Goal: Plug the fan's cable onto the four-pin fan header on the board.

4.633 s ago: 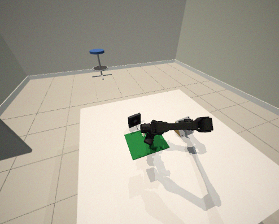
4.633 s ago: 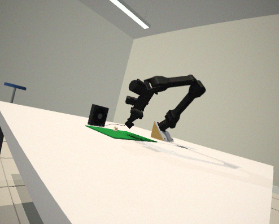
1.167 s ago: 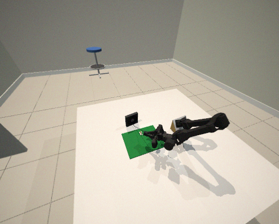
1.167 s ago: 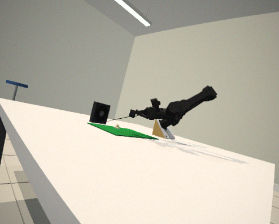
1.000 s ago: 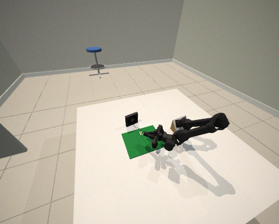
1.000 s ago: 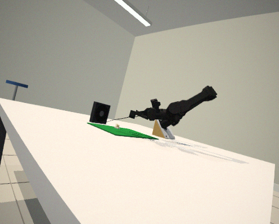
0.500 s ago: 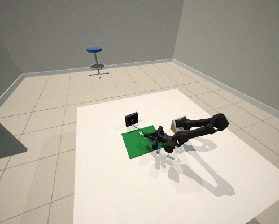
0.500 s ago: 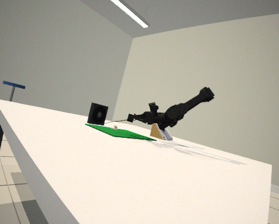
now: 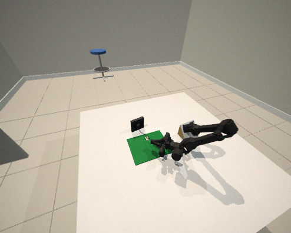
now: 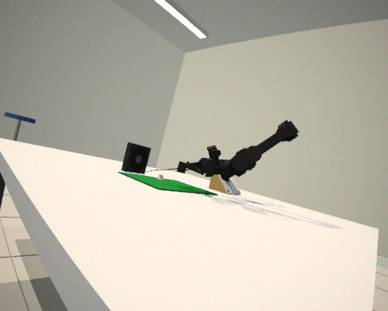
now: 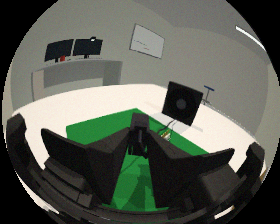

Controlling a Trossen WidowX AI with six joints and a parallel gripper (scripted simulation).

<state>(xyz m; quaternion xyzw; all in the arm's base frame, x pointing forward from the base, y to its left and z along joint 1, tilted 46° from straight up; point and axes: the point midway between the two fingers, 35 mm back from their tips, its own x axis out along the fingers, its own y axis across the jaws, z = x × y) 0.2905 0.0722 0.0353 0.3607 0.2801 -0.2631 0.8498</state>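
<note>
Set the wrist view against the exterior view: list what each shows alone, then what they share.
Wrist only: two monitors on a desk and a whiteboard on the wall, plus the dark plug pinched between the fingers.
Exterior only: the arm's tan base wedge and the gripper held above the board.
Both: the ceiling light strip, the black fan, the green board, the pale header.

On my feed the arm point(image 9: 206, 133) is matte black throughout, built of blocky, angular link housings joined by rounded cylindrical joints, with no markings, screws or external wiring that I can resolve. It mounts on a small wedge-shaped base point(image 10: 220, 186) with a tan face and a light grey side, seen right of centre in the exterior view. In the wrist view I see the gripper point(image 11: 140, 140) fingers as two broad, dark, tapering wedges filling the lower frame.
</note>
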